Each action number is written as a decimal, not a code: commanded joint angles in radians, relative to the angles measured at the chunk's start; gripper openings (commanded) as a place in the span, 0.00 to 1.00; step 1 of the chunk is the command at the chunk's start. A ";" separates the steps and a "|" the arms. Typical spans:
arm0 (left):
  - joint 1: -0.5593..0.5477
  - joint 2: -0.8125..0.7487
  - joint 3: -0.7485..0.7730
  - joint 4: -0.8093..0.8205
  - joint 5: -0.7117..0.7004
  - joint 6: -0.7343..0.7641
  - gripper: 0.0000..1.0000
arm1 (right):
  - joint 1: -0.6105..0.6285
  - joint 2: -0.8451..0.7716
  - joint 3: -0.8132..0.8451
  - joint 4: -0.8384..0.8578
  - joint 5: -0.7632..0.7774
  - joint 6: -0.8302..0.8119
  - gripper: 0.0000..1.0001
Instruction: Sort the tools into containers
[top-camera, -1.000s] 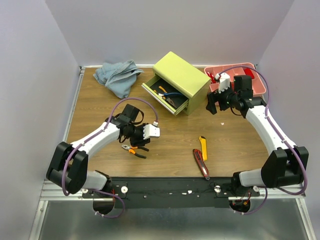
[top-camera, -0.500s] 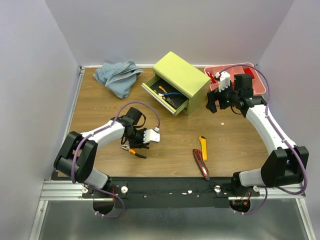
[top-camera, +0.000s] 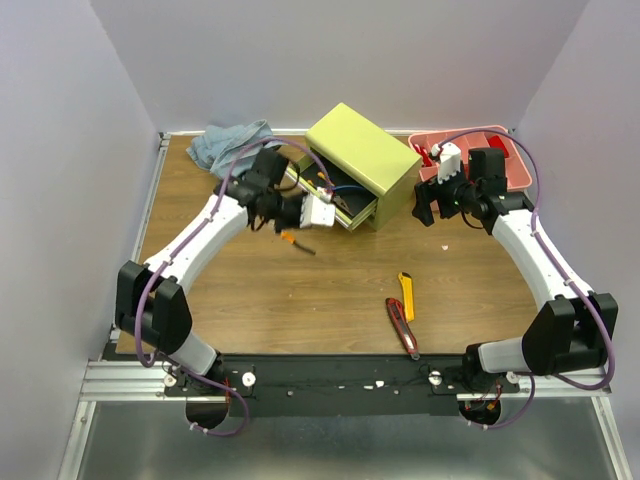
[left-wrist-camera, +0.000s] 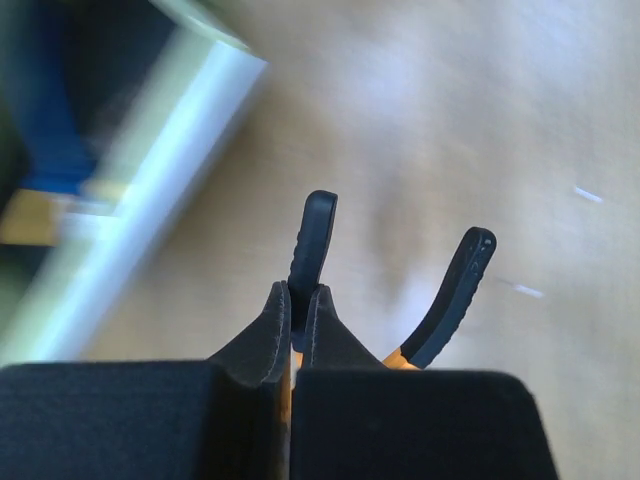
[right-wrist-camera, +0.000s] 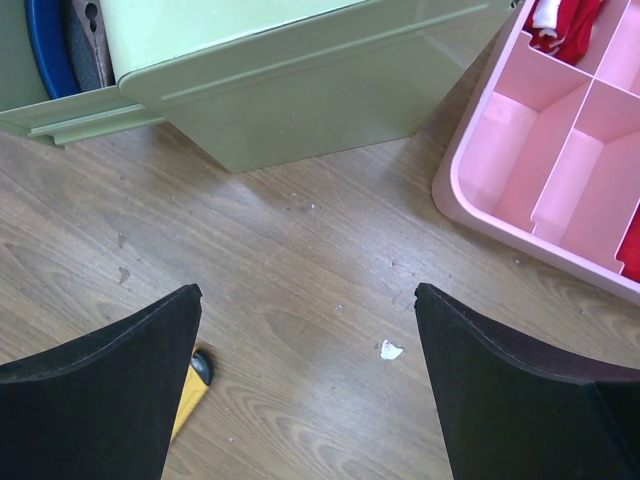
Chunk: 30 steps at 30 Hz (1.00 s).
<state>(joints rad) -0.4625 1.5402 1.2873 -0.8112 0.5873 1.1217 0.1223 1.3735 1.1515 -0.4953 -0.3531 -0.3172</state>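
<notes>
My left gripper (top-camera: 288, 230) is shut on one black handle (left-wrist-camera: 312, 240) of the orange-black pliers (top-camera: 297, 242) and holds them above the table, just in front of the open bottom drawer (top-camera: 322, 203) of the yellow-green chest (top-camera: 365, 155). In the left wrist view the pliers' other handle (left-wrist-camera: 455, 295) sticks out free. Blue pliers (top-camera: 347, 189) and yellow-black pliers (top-camera: 324, 181) lie in that drawer. The yellow utility knife (top-camera: 406, 295) and the red-black utility knife (top-camera: 403, 327) rest on the table at the front. To the chest's right, my right gripper (right-wrist-camera: 308, 300) hangs open and empty.
A blue-grey cloth (top-camera: 225, 140) is bunched at the back left. A pink divided tray (top-camera: 515, 165) with red items stands at the back right, close to the right arm. The drawer's silvery front edge (left-wrist-camera: 130, 200) is blurred at the left of the left wrist view.
My left gripper closed on the orange-black pliers near the front left, lifted them and carried them back toward the open drawer. The right arm has not moved.
</notes>
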 joint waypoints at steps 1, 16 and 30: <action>0.039 0.053 0.232 0.099 0.059 -0.011 0.00 | -0.007 -0.010 0.005 -0.002 0.014 -0.023 0.95; 0.070 0.381 0.542 0.293 0.011 0.085 0.00 | -0.006 -0.017 -0.016 0.006 0.022 -0.031 0.95; 0.085 0.574 0.656 0.150 0.111 0.216 0.00 | -0.007 0.001 -0.018 0.004 0.028 -0.040 0.95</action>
<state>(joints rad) -0.3817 2.0727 1.8778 -0.5678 0.6151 1.2598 0.1223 1.3735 1.1393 -0.4946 -0.3439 -0.3424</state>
